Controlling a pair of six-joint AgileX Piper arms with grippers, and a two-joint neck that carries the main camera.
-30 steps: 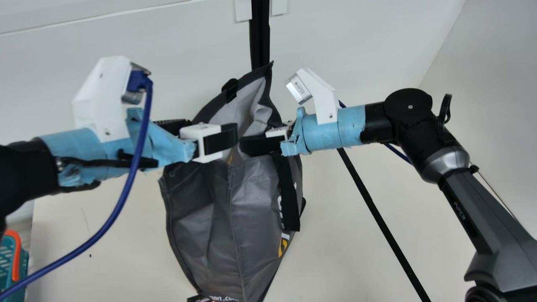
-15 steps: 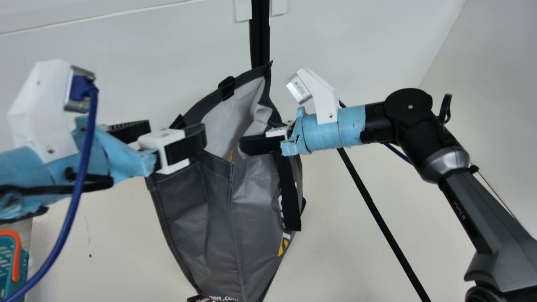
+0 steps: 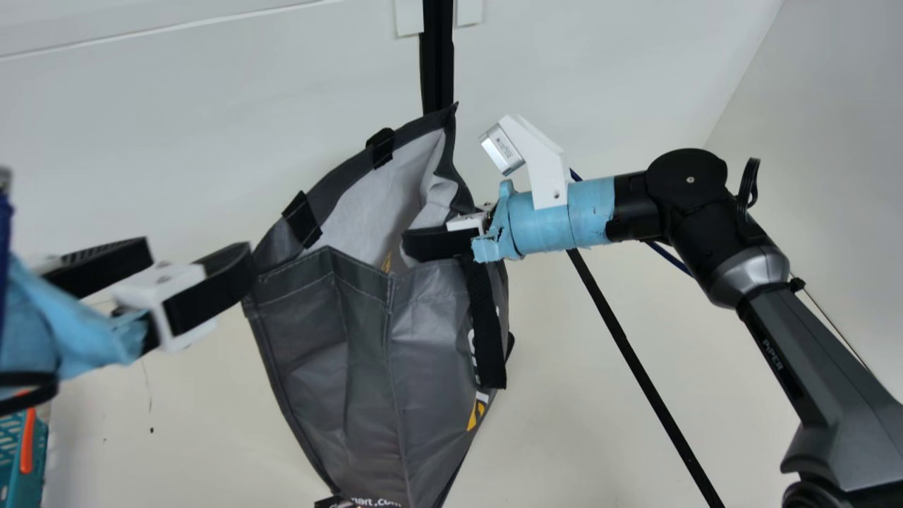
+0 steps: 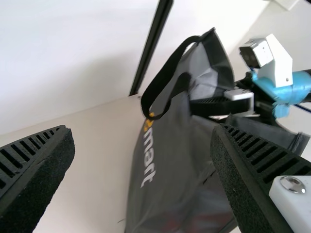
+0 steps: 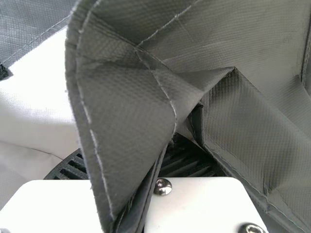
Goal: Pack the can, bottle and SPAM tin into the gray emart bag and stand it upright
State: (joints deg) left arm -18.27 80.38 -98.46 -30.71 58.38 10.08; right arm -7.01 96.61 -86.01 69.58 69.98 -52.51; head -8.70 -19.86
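The gray emart bag (image 3: 360, 367), mouth open, appears against the cream counter (image 3: 183, 437). The right hand (image 3: 408, 243) is closed on folded fabric at its rim; the left hand (image 3: 197, 256), spread wide and empty, is just beside the rim's other side.

"What's hidden from you?"

"Folds of the gray emart bag (image 3: 367, 395) cover parts of my right gripper (image 3: 411, 244). Its front panel hides the depths, so I can't tell what's inside."

"And the main view's edges?"

"They cut off my left arm (image 3: 32, 324), the bag's bottom and the teal basket (image 3: 27, 487). One dark speck (image 3: 151, 430) is too small to name."
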